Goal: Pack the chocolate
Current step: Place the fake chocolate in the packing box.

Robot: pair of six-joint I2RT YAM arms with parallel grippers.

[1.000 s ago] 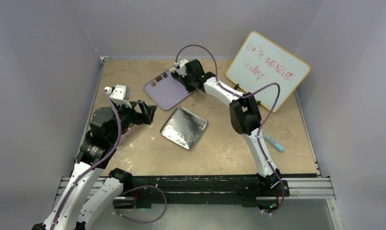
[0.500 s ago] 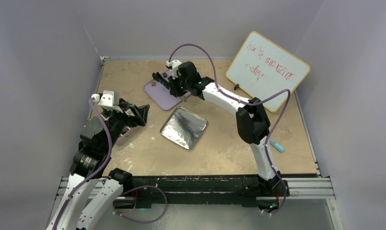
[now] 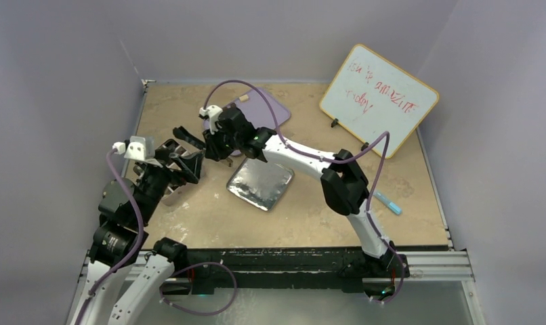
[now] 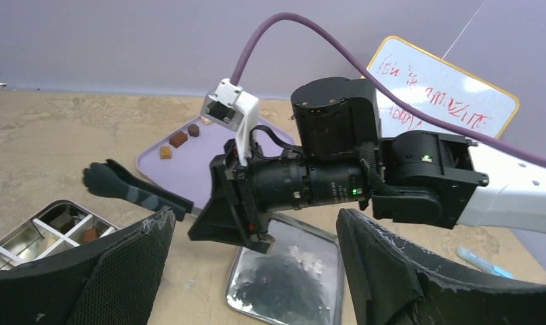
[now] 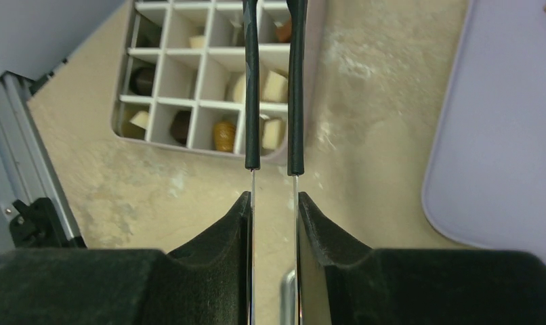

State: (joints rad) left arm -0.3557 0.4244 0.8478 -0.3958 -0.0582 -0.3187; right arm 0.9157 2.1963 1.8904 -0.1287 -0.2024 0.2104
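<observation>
From above, the left arm [image 3: 131, 203] is seen folded at the left edge of the table [image 3: 311, 217]. Its wrist is raised, and the left jaws are spread wide and empty, pointing toward the middle. The right arm [image 3: 304, 152] is stretched across to the left, above the foil square [image 3: 260, 181]. The tongs [image 3: 187, 134] are pinched in the right jaws, with their dark tips just ahead of the left jaws. The lilac tray [image 3: 270, 105] is partly hidden behind the right wrist.

In the left wrist view, the left jaws are shown wide apart at the bottom corners, with nothing touched. The right wrist is seen side-on just beyond them, and the tongs [image 4: 131, 189] project to the left above the table. Whether anything is held between their tips cannot be told. Three pieces of chocolate [image 4: 179, 139] lie on the far corner of the lilac tray [image 4: 189, 159], beyond the tong tips and apart from them. A compartment box [image 4: 36, 227] is seen at the lower left, with a brown piece in one cell.

In the right wrist view, the right jaws are narrowed onto the two arms of the tongs [image 5: 251, 101], which run out of the top of the frame, so the tips are not shown. Below them lies the compartment box [image 5: 200, 68], its cells filled with cream, dark and caramel pieces. The lilac tray [image 5: 500, 135] is seen at the right, apart from the box.
</observation>
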